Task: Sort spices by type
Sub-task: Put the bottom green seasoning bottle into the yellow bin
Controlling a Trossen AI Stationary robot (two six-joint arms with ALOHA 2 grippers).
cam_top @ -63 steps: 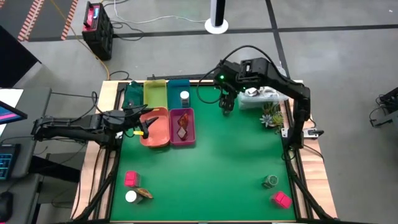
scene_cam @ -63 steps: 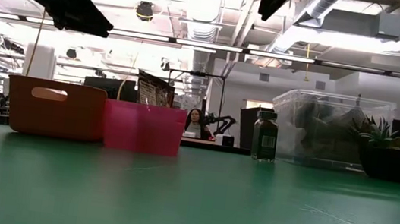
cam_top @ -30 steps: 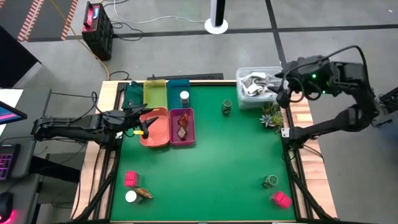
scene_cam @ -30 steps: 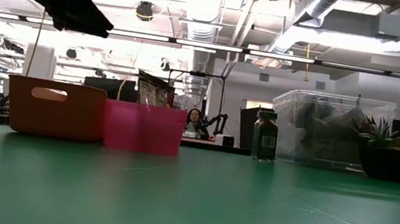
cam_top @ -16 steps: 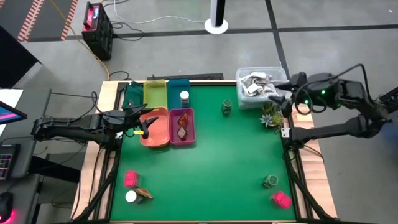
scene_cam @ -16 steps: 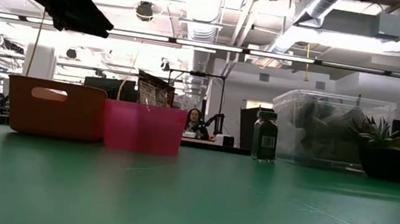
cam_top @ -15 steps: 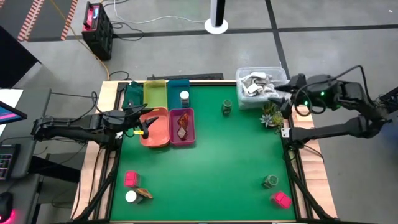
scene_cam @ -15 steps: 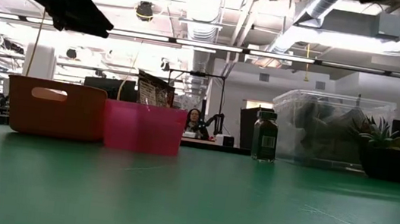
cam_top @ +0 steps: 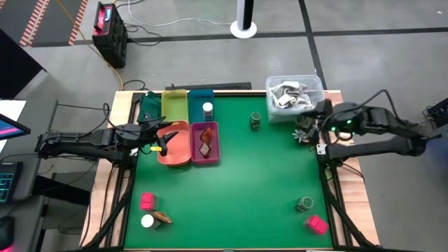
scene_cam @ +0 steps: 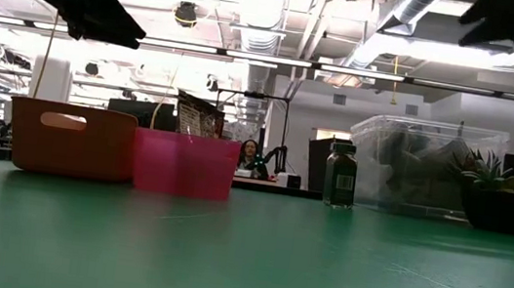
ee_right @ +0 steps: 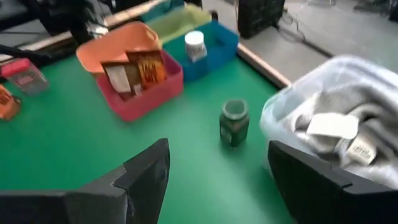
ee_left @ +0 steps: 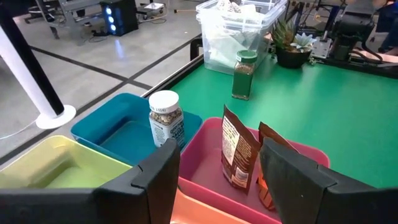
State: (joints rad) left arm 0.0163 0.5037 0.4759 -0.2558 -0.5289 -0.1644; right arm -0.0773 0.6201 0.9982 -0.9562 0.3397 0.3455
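A white-capped jar (cam_top: pixel 208 109) stands in the blue tray (cam_top: pixel 201 98). Reddish-brown spice packets (ee_left: pixel 236 155) stand in the pink tray (cam_top: pixel 205 155). One dark green jar (cam_top: pixel 256 120) stands on the mat at the far middle, another (cam_top: pixel 304 204) at the near right beside a pink-lidded container (cam_top: pixel 317 224). A pink-lidded container (cam_top: pixel 148 201), a white-capped jar (cam_top: pixel 148 221) and a spice packet (cam_top: pixel 162 218) lie at the near left. My left gripper (cam_top: pixel 161 138) is open and empty over the orange tray (cam_top: pixel 176 148). My right gripper (cam_top: pixel 315 120) is open and empty at the table's right edge, above the plant.
A yellow-green tray (cam_top: pixel 175 105) and a dark green tray (cam_top: pixel 150 106) stand at the far left. A clear plastic tub (cam_top: pixel 294 94) of grey-white items and a small spiky plant (cam_top: pixel 305 131) stand at the far right. The mat's middle (cam_top: pixel 238 189) is bare.
My right gripper has drawn away from the far dark green jar toward the table's right edge, then come a little toward the near edge and down over the plant. The jar stays upright where it was.
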